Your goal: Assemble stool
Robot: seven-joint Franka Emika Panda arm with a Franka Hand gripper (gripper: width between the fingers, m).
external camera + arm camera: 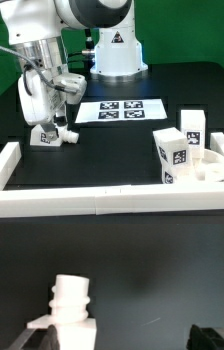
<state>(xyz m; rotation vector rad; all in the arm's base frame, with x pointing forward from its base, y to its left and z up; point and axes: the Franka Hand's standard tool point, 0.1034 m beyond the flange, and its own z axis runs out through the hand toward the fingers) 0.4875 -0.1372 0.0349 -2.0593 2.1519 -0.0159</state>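
Flanking a stool leg (72, 303), fingers (208, 338) stand apart

Upright white tagged stool legs (172, 153)

Leg (44, 136) at the exterior view's left, marker board (120, 111) mid-table, other legs (172, 152) at the exterior view's right

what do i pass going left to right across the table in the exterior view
lone stool leg → marker board → front standing leg → rear standing leg
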